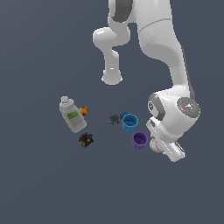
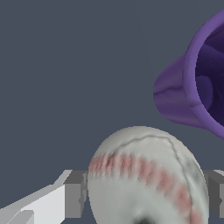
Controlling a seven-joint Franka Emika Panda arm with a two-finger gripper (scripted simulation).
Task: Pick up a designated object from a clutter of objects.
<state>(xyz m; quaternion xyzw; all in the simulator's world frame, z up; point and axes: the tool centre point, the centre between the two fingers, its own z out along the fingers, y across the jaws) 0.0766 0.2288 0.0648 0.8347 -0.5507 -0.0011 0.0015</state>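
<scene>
Baseball (image 2: 146, 179) sits between the jaws, fingers (image 2: 72, 194) flanking both sides – spread, contact unclear. Gripper (image 1: 158, 146) low beside purple cup (image 2: 192, 87). Ball looks light, firm, smooth-round – likely slippery; take it across the widest middle, pads centred.

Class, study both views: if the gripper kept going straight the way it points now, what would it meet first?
The baseball: it sits between the gripper fingers, directly ahead. Whether they touch it is unclear.

Two cups: blue cup (image 1: 130, 122), purple cup (image 1: 139, 140); seemingly two balls: baseball (image 2: 146, 179), red-yellow ball (image 1: 83, 110).
</scene>
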